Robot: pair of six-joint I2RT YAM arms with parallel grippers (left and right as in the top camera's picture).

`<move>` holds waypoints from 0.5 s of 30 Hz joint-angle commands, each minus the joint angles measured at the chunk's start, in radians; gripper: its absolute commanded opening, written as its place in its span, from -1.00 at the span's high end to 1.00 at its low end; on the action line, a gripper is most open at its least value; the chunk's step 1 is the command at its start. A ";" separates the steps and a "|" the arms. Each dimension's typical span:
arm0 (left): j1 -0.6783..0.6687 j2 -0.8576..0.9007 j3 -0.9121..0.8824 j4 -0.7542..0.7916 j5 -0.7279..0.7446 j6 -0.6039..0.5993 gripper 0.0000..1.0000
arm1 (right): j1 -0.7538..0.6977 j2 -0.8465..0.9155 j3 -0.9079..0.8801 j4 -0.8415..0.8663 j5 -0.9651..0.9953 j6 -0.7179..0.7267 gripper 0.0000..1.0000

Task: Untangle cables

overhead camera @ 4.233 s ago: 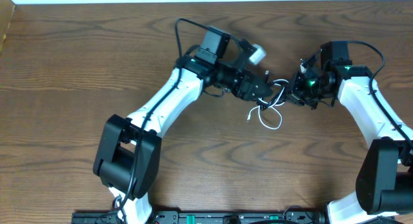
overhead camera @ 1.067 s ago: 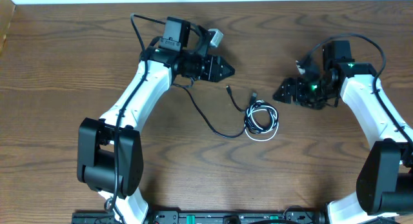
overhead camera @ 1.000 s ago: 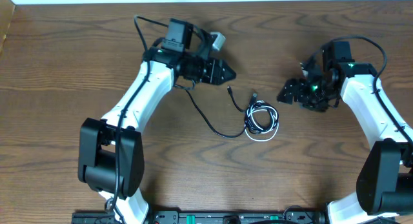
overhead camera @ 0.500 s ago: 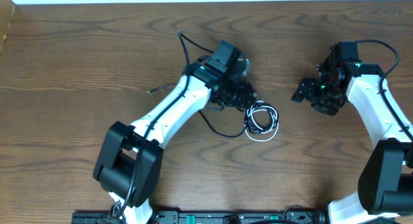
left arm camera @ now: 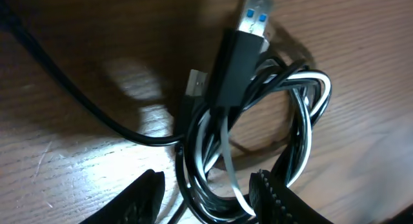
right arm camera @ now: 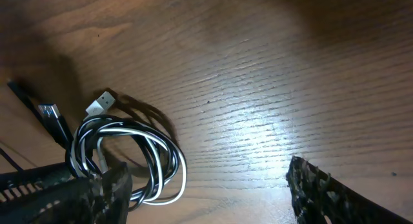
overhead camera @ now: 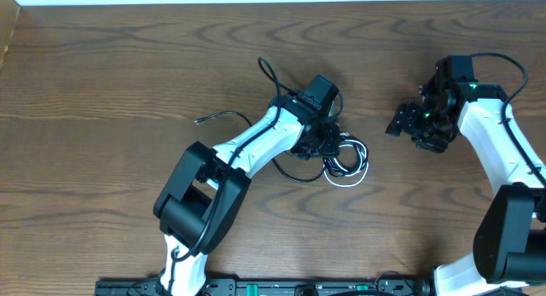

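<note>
**Overhead and wrist views: regrasping the knot.** You are looking at two thin cords wound into one small coil. The thin white cable with small white plugs [right arm camera: 182, 175] and the longer thin black cable [left arm camera: 139, 137] lie right of the brown wooden tabletop's [overhead camera: 102, 66] centre, about midway between its far and near edges. The black cable's tail leaves the coil toward the left edge and passes under the left arm. A thin dark strand farther left may be its far end, though you cannot confirm that from overhead.

The left gripper [left arm camera: 205, 183] hangs directly over the coil. Its jaws stand apart, straddling the lower loops, and its ridged black fingers [left arm camera: 145, 195] have not pinched anything. The black USB plug with a blue insert [left arm camera: 235, 62] lies across the top of the loops, free of the jaws. The right gripper [right arm camera: 208, 175] sits nearer the right edge, well apart from the coil. Its jaws are spread wide, with bare wood and part of the coil's loops seen between them.

The step in hand is judged to be a fresh grasp on the bundle, since neither cord is separated yet. For the next move, close the left jaws on one colour only, ideally the black strands. Then bring the right gripper in to take the white plug [right arm camera: 97, 106] and draw the two apart.
</note>
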 commanded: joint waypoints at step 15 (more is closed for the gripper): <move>-0.016 0.070 0.000 0.043 -0.111 -0.011 0.85 | 0.000 -0.023 0.014 -0.001 -0.066 -0.054 -0.54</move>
